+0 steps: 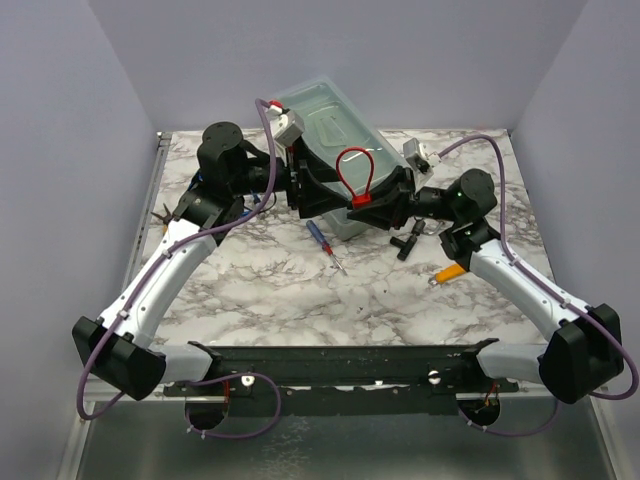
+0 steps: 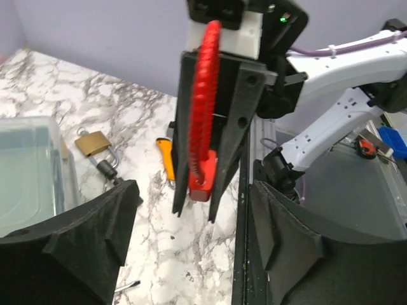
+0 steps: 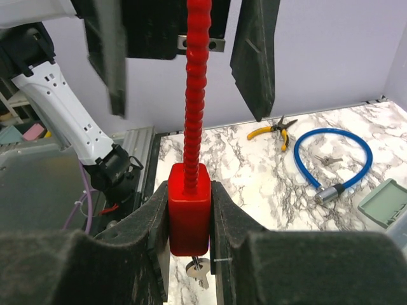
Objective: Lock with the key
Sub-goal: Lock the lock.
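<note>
- right claw [image 3: 189, 190] clenched on red cable lock [image 3: 189, 219] body, lower centre;
- left claw [image 2: 191, 190] released, fingers flanking the cable;
- brass padlock [image 2: 93, 142] lies on desk [image 2: 140, 114], left of frame

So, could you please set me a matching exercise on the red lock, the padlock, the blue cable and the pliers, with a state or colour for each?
1 red lock
2 padlock
3 blue cable
4 pliers

a yellow handles
b brass
c clamped in the right claw
d looped flat on the table

Pairs: 1-c, 2-b, 3-d, 4-a
</note>
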Robot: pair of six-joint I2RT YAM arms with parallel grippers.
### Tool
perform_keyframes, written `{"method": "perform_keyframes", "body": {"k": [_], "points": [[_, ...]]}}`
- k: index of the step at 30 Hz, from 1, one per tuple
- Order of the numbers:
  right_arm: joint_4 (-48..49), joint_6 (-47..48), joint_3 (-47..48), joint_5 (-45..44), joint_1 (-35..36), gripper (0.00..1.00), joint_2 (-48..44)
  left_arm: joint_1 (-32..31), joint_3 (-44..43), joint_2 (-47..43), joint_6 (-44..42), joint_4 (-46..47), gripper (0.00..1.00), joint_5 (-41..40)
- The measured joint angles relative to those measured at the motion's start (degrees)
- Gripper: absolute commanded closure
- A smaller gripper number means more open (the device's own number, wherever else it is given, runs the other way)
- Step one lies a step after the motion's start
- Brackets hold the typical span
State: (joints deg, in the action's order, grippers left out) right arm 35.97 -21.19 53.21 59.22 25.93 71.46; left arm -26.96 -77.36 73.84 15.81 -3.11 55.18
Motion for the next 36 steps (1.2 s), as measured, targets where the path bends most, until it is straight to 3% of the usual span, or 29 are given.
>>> {"method": "perform_keyframes", "body": {"k": [5,10,17,25,29,32,34,36], "points": [[1.9,-1.8,-0.1,0.1,0.0,1.0,0.3,-0.4,-0.8,0.3,3.7,3.2,0.17,2.7],[4.6,-4.6,-0.1,1.1,0.0,1.0,1.4,-1.2,-0.8,2.4,7.6,7.1,0.25,2.8],[7.0,-8.2,-0.1,2.5,0.0,1.0,2.5,-2.0,-0.9,5.9,13.2,11.5,0.5,2.2],[8.2,-10.2,-0.1,3.3,0.0,1.0,3.1,-3.2,-1.0,6.9,16.1,13.9,0.69,2.2],[8.3,-11.3,-0.1,3.3,0.0,0.99,3.4,-3.3,-1.0,7.5,17.2,15.1,0.87,2.3],[8.4,-12.1,-0.1,3.2,0.0,0.91,3.7,-3.5,-1.0,7.8,18.3,16.2,1.0,2.4],[8.5,-12.5,-0.1,3.2,0.0,0.84,3.7,-3.5,-1.0,7.8,18.8,16.6,1.0,2.5],[8.5,-12.8,-0.1,3.2,0.0,0.67,3.7,-3.5,-1.0,7.8,19.3,16.8,1.0,2.5]]}}
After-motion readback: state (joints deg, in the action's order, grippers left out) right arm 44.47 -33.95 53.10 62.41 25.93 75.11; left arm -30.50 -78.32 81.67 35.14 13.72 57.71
